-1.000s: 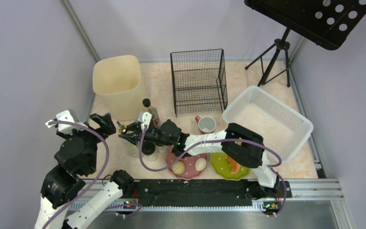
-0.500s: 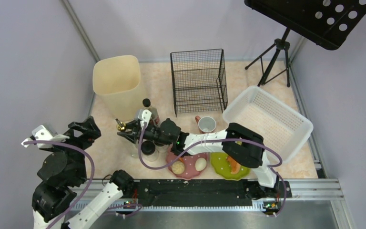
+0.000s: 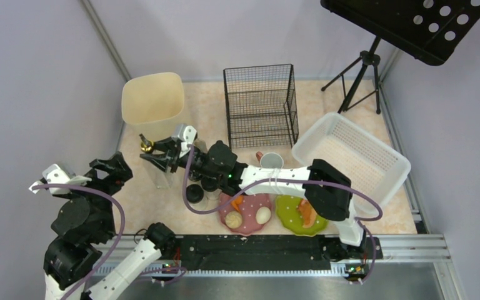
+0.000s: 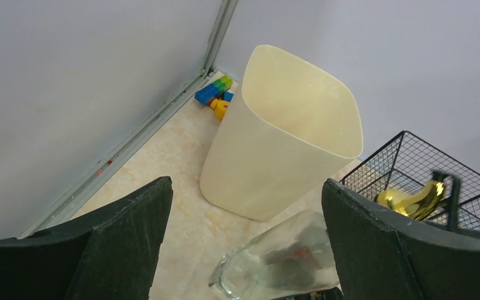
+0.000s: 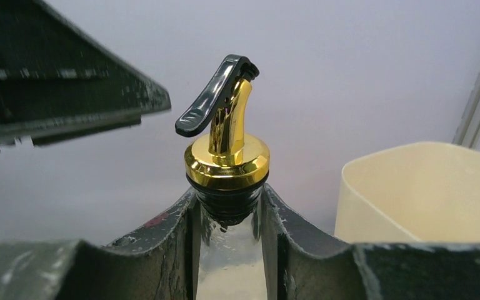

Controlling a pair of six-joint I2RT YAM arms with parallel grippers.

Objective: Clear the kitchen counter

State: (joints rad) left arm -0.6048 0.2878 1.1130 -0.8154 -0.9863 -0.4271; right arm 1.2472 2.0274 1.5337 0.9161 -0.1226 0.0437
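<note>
The right gripper point(image 5: 228, 212) has its scuffed dark fingers point(image 5: 169, 250) clamped on the neck of a clear glass bottle point(image 4: 281, 262), just under its shiny gold pourer point(image 5: 227, 156) with a curved black flap, beside a smooth cream bin point(image 3: 153, 103) with rounded corners. The left gripper point(image 4: 247, 187) hangs with its matte black fingers point(image 4: 125, 250) spread wide apart. The kitchen counter point(image 3: 207, 115), a flat beige-pink marbled slab, lies beneath both arms.

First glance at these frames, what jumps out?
The right gripper is clamped on the neck of a clear glass bottle with a gold pourer, just in front of the tall cream bin at the back left of the counter. The left gripper hangs open at the left edge, facing them.
</note>
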